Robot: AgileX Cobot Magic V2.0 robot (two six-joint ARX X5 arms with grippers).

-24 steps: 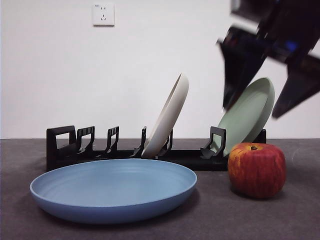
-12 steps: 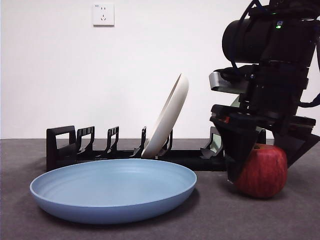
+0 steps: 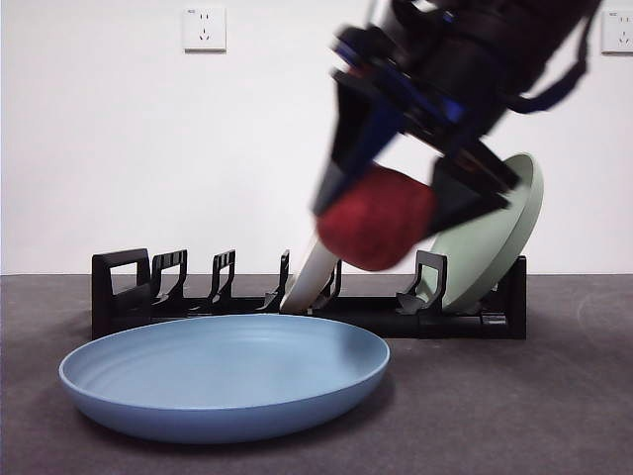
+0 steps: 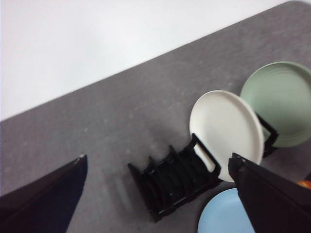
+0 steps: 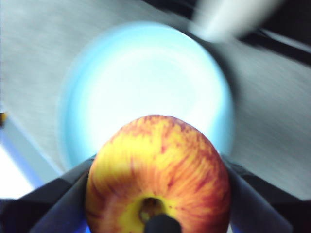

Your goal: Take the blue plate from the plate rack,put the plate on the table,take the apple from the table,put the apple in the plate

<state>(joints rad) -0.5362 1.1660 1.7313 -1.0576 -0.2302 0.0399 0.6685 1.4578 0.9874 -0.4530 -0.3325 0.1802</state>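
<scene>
The blue plate lies flat on the dark grey table in front of the black plate rack. My right gripper is shut on the red apple and holds it in the air above the plate's right rim. In the right wrist view the apple sits between the jaws with the blurred blue plate beyond it. My left gripper is open and empty, high over the rack; a bit of the blue plate shows below.
A cream-white plate and a sage-green plate lean in the rack; both show in the left wrist view, cream and green. A white wall with a socket stands behind.
The right gripper came down around the apple on the table at the right, shut on it, lifted it and carried it left, over the blue plate's right rim.
</scene>
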